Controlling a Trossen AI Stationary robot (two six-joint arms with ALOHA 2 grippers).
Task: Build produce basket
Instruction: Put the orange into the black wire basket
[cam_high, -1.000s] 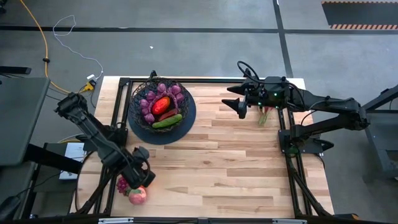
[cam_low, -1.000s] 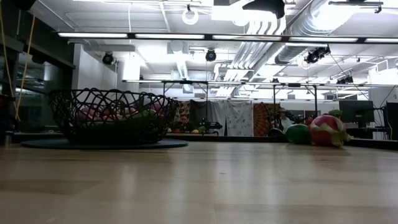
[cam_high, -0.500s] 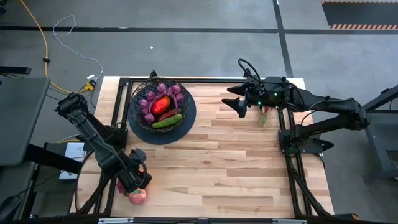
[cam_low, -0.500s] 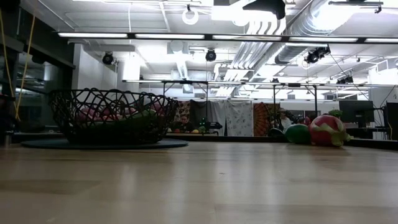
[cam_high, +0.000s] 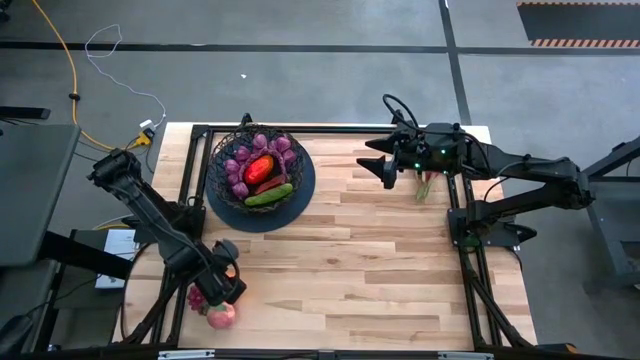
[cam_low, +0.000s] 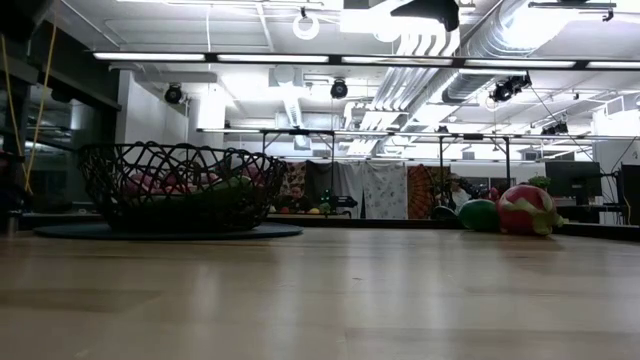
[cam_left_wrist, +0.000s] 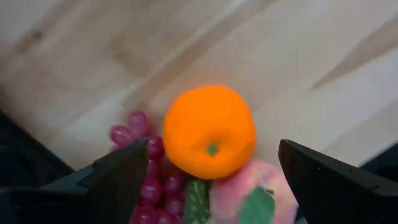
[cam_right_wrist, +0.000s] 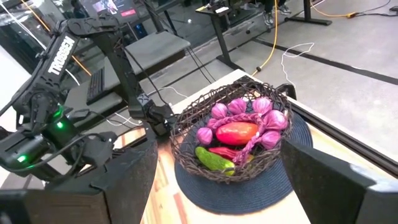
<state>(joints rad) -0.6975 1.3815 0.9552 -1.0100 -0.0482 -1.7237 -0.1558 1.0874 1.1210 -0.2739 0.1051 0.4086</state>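
Observation:
The basket (cam_high: 260, 170), a round black wire bowl on a dark base, stands at the table's far left and holds purple bulbs, a red mango (cam_high: 259, 168) and a green cucumber (cam_high: 268, 196). At the near left corner lies a pile of produce: an orange (cam_left_wrist: 209, 130) rests on purple grapes (cam_left_wrist: 146, 180) and a pink peach (cam_left_wrist: 249, 202). My left gripper (cam_high: 222, 283) points down over the pile, open, with a finger on either side of the orange and touching nothing. My right gripper (cam_high: 384, 170) hangs open above the far right of the table, facing the basket (cam_right_wrist: 233, 137).
Under my right arm at the far right lie a green and a pink-red piece of produce (cam_high: 424, 186), which also show in the low view (cam_low: 510, 210). Bare wood spreads across the table's middle and near right (cam_high: 380, 270). A black frame rims the table.
My left gripper has sunk toward the pile of produce at the near left corner, still pointing down with its fingers apart. The produce and the basket have not moved.

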